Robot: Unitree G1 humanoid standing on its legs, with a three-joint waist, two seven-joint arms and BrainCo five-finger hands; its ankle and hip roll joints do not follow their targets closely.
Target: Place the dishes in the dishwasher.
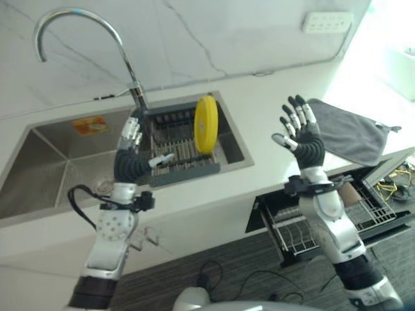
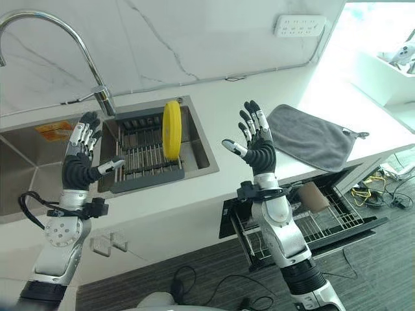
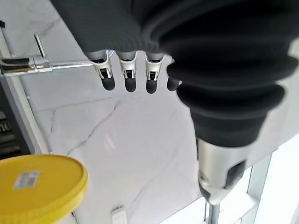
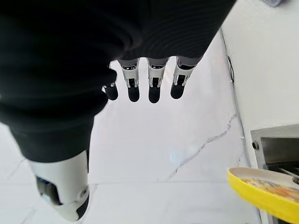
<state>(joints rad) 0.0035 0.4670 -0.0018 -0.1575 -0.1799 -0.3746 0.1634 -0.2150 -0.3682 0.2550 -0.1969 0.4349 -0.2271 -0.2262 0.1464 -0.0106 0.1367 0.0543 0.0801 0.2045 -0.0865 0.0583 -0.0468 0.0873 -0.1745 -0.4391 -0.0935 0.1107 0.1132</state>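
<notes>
Hands (image 2: 258, 146) open; yellow plate (image 2: 171, 129) upright in rack (image 2: 146, 178).

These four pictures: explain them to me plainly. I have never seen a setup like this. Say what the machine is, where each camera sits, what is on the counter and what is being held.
A two-armed humanoid robot stands at a kitchen counter. Two pictures come from cameras in its head, looking down; the other two from cameras on its wrists, looking along its fingers. The left hand is raised over the sink, the right hand over the counter; both are open and hold nothing. A yellow plate stands on edge in a drying rack in the sink, below the tap. A grey cloth lies on the counter. Below, the dishwasher rack is pulled out.
</notes>
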